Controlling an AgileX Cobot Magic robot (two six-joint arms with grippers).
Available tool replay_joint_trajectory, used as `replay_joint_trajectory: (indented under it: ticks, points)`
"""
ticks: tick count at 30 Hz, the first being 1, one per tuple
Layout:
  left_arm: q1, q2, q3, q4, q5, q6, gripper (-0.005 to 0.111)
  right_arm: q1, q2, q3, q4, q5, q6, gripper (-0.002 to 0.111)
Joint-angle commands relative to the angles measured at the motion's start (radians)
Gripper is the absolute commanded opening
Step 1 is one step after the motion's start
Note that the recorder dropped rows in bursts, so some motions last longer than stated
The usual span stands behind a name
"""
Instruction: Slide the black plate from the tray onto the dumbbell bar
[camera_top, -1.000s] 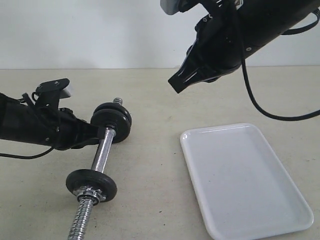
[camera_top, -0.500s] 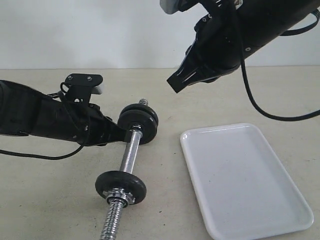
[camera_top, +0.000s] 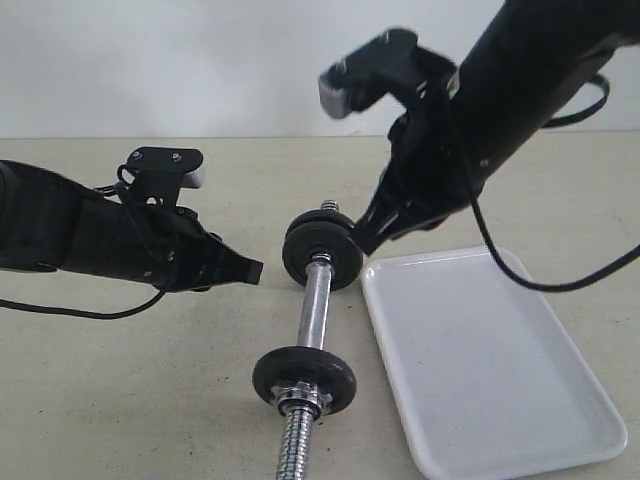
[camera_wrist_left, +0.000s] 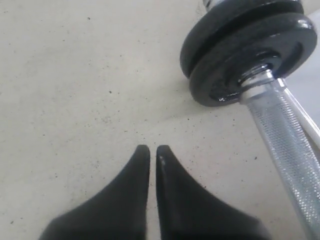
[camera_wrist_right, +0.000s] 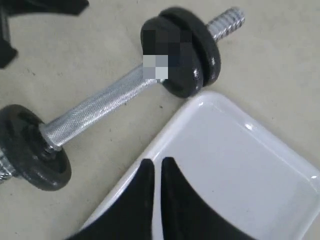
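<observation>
The dumbbell bar (camera_top: 315, 310) lies on the table (camera_top: 110, 400) just beside the tray (camera_top: 500, 380), at the tray's 9 o'clock, running from 6 to 12 in the exterior view. The black plate (camera_top: 322, 258) is on the bar's far end, one of two discs pressed together there; which of the pair it is cannot be told. A third disc (camera_top: 304, 370) with a chrome nut sits near the 6 o'clock end.

The left gripper (camera_top: 252, 271) rests low at the pair's 9 o'clock, near but apart, jaws pinched together on nothing. The right gripper (camera_top: 366, 243) hangs at the pair's 3 o'clock over the tray's far corner, jaws likewise closed and empty.
</observation>
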Motion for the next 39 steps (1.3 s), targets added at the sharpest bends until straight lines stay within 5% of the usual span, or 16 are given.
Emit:
replay_joint_trajectory:
  ticks: [1,33,39]
  points:
    - [-0.006,-0.042,-0.007,0.005,-0.029,0.002,0.004,0.001,0.100,0.048,0.004,-0.072,0.026,0.000]
    - [-0.006,-0.196,0.059,0.057,-0.161,0.039,0.004,0.001,0.143,0.051,0.093,-0.227,-0.078,0.000]
    - [-0.006,-0.292,0.094,0.060,-0.254,0.055,0.004,-0.001,0.098,0.051,-0.103,-0.242,-0.088,0.000]
